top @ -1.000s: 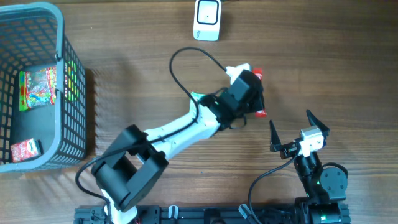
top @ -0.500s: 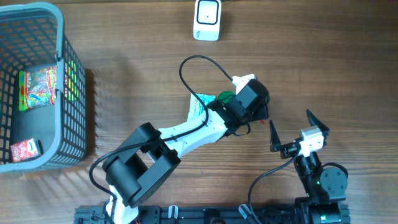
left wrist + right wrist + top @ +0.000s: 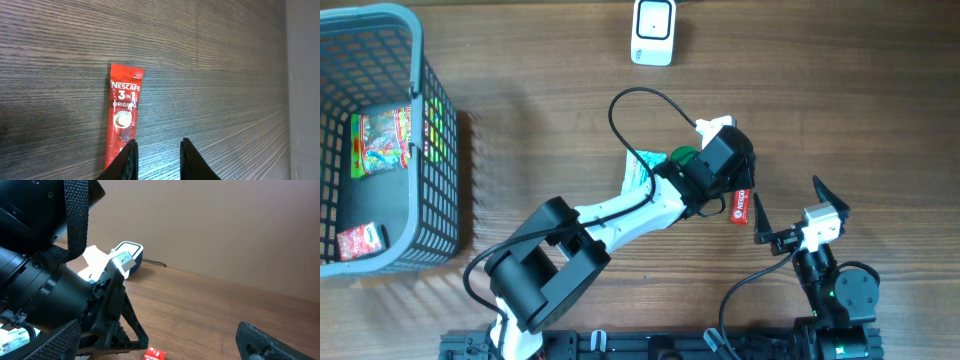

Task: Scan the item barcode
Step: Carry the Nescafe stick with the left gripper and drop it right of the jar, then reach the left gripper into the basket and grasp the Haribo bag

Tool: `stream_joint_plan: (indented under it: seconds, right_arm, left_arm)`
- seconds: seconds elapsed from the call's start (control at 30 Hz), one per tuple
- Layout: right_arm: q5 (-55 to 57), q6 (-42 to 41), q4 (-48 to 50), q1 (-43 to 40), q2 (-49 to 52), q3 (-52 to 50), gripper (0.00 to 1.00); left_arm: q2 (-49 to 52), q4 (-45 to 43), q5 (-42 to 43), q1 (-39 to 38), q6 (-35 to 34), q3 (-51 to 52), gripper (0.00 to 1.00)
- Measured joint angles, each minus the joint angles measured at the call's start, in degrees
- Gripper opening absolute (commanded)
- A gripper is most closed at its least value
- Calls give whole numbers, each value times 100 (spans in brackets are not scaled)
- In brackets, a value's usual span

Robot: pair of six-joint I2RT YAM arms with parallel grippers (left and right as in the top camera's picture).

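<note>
A red Nescafe coffee stick (image 3: 123, 117) lies flat on the brown wooden table (image 3: 230, 75). The left gripper (image 3: 159, 147) has its fingers a little apart, holding nothing. The right gripper (image 3: 787, 192), at the stick's 3 o'clock from above, is wide open.

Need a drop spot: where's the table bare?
Free: the wide strip between basket and left arm; the far corner right of the scanner. Crowded: centre-right, where left gripper, sachet and right gripper bunch together.

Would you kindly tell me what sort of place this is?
Probably a mock shop checkout on a wooden table: a white barcode scanner, a grey shopping basket holding packets, and a Nescafe sachet.
</note>
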State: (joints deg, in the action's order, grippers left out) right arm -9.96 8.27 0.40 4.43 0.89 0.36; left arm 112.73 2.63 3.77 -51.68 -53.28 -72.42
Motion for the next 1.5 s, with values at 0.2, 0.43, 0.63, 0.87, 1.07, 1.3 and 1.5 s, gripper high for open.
stream_joint_plan:
  seconds: [0.2,0.43,0.63,0.87,1.07,1.3,1.5]
  right_arm:
    - [0,0,0,0,0,0,100]
    - [0,0,0,0,0,0,100]
    - [0,0,0,0,0,0,100]
    - [0,0,2,0,0,0,99]
    - [0,0,0,0,0,0,100]
    - [0,0,0,0,0,0,100]
    - [0,0,0,0,0,0,100]
  left_arm:
    - [0,170,-52,81,4,-339,21]
    - [-153,741,-120,885,4,-393,18]
    - [-1215,1248,-238,1134,463,-396,22]
    - [-3270,2830,-1770,1123,1252,-417,50]
    - [-5178,3571,-3742,1320,1609,-433,65]
    - [-6240,3576,-4863,3254,1880,-448,100]
    - [-6234,3755,-4636,5272,1440,-448,100]
